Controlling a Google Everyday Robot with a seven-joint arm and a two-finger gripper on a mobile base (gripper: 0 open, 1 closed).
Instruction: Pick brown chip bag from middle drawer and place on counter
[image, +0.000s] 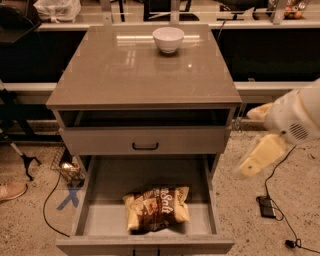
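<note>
The crinkly dark-brown and pale-yellow chip bag (157, 208) lay in the open, deep grey middle drawer (104, 224), near its front. The cream gripper (255, 161) hung beside the cabinet, outside that drawer. Its fingers were apart.

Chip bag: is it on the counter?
No, the chip bag lies on the drawer floor, and the gripper hangs beside the cabinet, at the view's right, apart from the bag.
</note>
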